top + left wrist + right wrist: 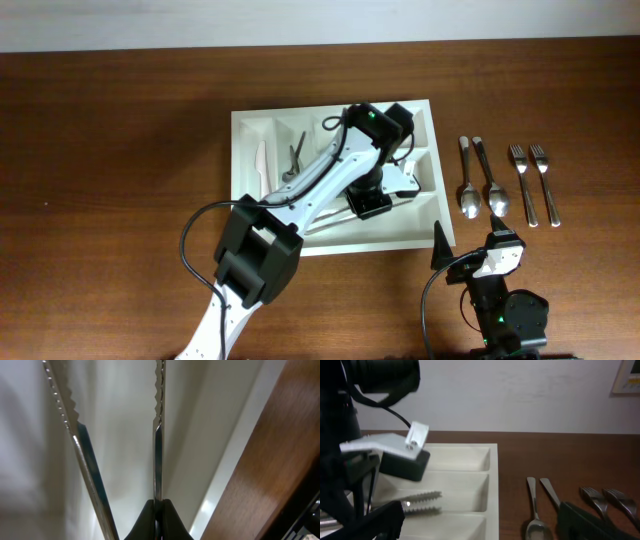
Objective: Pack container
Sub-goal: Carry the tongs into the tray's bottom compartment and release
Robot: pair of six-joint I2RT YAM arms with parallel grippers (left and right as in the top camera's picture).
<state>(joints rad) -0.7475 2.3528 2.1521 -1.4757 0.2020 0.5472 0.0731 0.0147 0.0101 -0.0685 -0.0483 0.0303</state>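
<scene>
Nearest me, the right end effector sits at the front of the brown wooden table, jaws spread wide and holding nothing.

Just beyond it, right of the container, two steel spoons and two steel forks lie side by side on bare wood. The spoon bowls face me and the fork tines point away. None of the four is packed.

Further in, the container, a large white rectangular plastic cutlery tray, lies mid-table. My left arm reaches across it. The left end effector is clamped on a steel table knife with a serrated edge, held low inside one of the long compartments on the tray's right side. I cannot tell whether the blade touches the compartment floor.

A second serrated blade shows just beside it. I read that as another knife already lying in the same compartment.

At the tray's left end, a white plastic knife lies in the outer narrow compartment. Two small grey metal utensils lie in the next one, too small to tell which kind.

Status, my judgement: packing is partway.
- Done: four pieces rest inside.
- In hand: the gripped knife is over its slot and only needs releasing.
- Left: the spoons and forks, four pieces, with long compartments free for them.
</scene>
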